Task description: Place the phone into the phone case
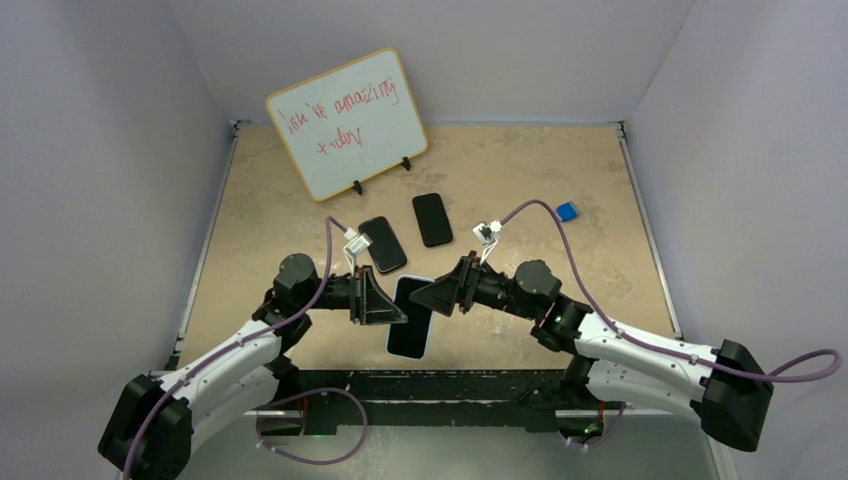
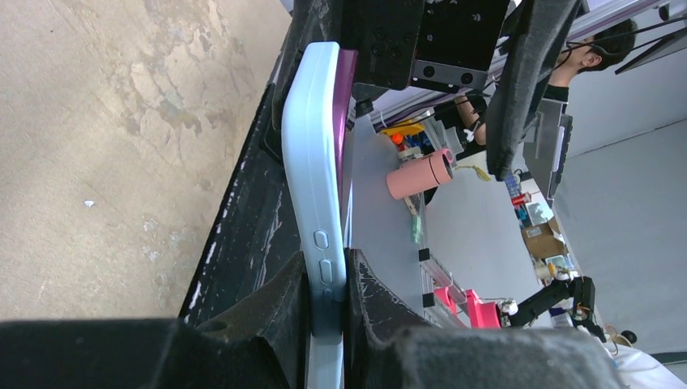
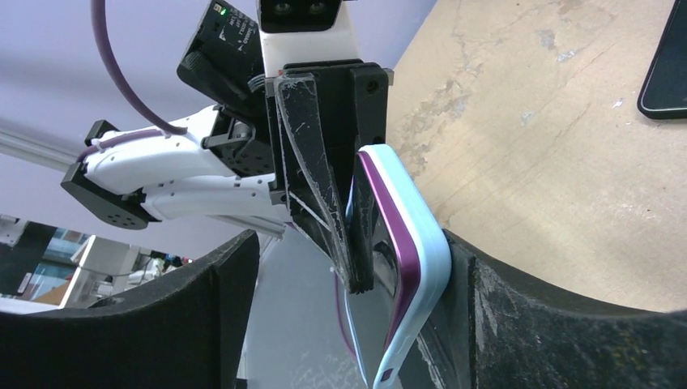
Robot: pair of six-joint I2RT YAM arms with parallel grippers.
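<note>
Phone (image 2: 347, 81) sits in case (image 2: 312, 146), purple rim showing along one edge; we cannot tell if fully seated. Pair held in air above counter (image 1: 560, 180), on near side of whiteboard (image 1: 348, 122). Left tool (image 2: 328, 316) pinches case side, right at buttons. Right tool (image 1: 425, 295) spread wide, one finger resting on case back, no grip. We judge case soft and grippy, phone stiff, light, with slick and fragile glass. Best hold: long edges, clear of buttons; press at corners.
</note>
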